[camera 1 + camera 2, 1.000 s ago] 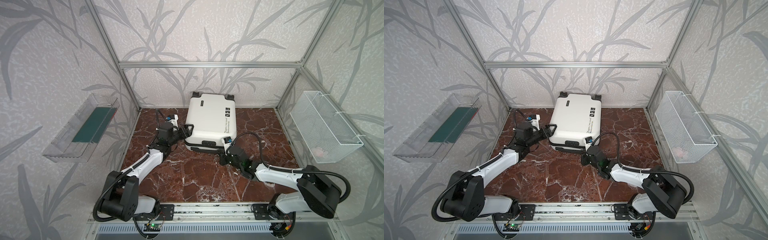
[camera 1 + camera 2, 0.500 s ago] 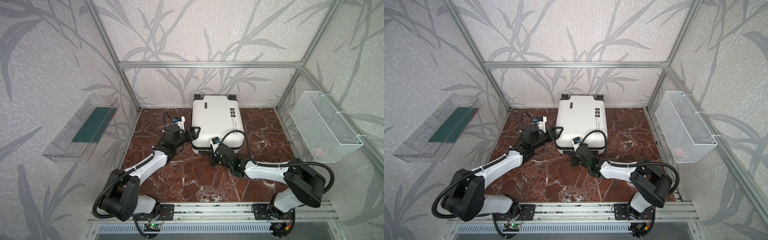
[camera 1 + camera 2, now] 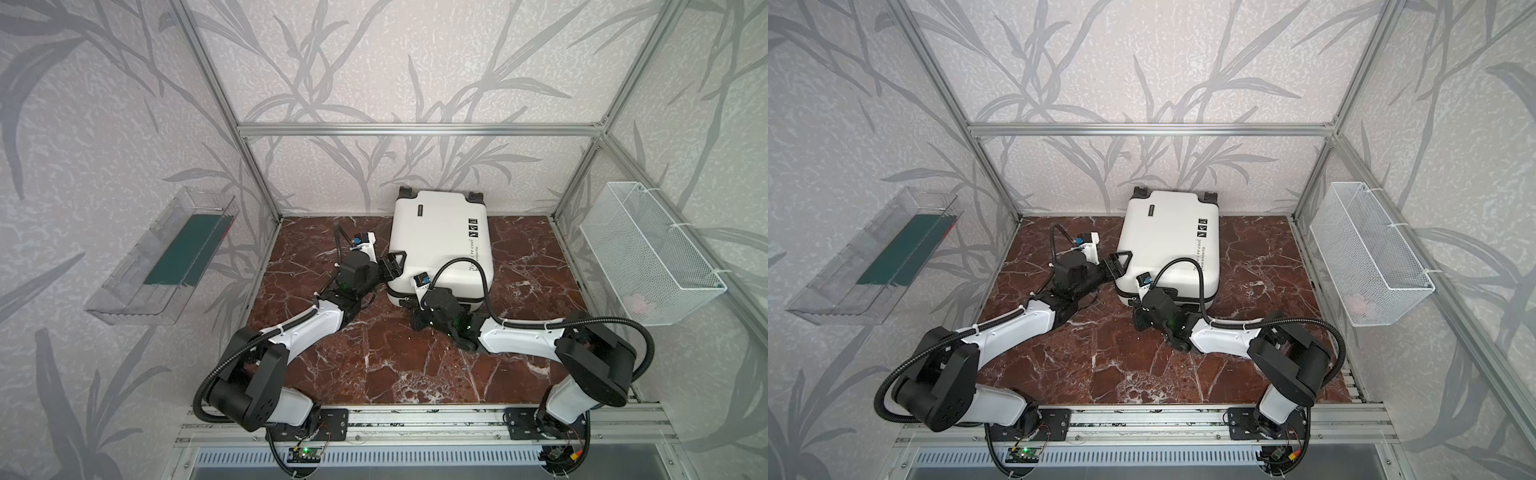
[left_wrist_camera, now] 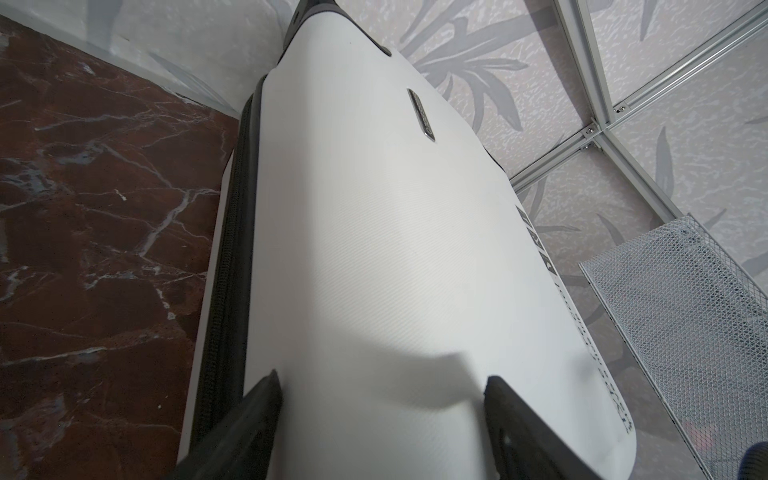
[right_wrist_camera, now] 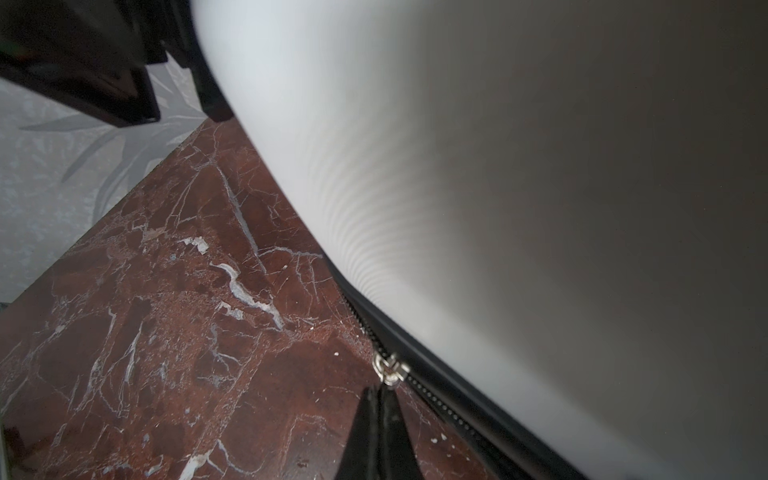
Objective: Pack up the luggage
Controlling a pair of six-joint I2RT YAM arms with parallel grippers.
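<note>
We see the small white hard-shell suitcase point(image 3: 436, 241) lying flat, lid closed, at the far middle of the red-brown marble tabletop point(image 3: 374, 365), its black wheels toward the far wall. Our left gripper point(image 4: 382, 378) stands wide, its black fingers point(image 4: 257, 407) spread over the shell's near left corner and gripping nothing. Our right gripper point(image 5: 380, 390) sits at the case's near edge, jaws pressed together. Its tips touch the silver zipper slider point(image 5: 389, 369) on the black zipper band point(image 5: 457, 415). Whether a pull tab is pinched between them, we cannot tell.
</note>
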